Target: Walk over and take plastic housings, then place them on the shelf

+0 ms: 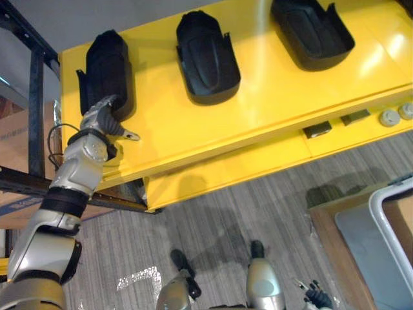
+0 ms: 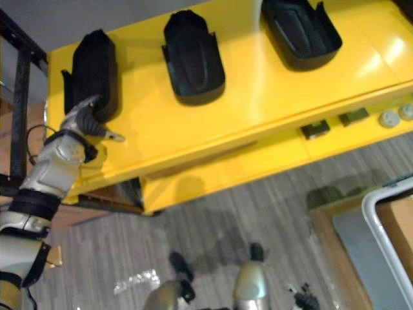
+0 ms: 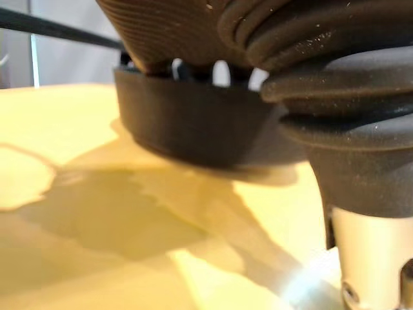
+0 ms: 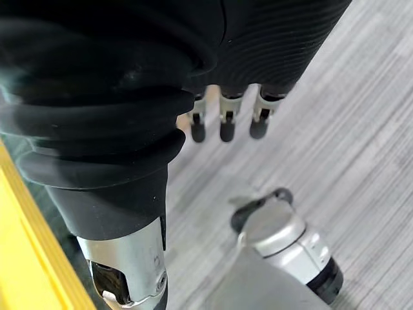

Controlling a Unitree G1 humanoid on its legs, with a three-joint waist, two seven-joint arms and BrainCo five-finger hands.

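**Left robot hand (image 1: 103, 119) at the nearest plastic housing (image 1: 106, 68)**

Right robot hand (image 4: 222, 123) low over the grey floor (image 4: 335, 129): slack, straight, holding nothing. White-rimmed bin (image 1: 387, 216) at floor level off to the right, contents unclear. Higher up, left robot hand laid against the near end of the black housing on the yellow surface (image 1: 271, 97); open, not clasping it. Beyond, middle housing (image 1: 206, 58) and right housing (image 1: 310, 32), both untouched, well apart from either hand.
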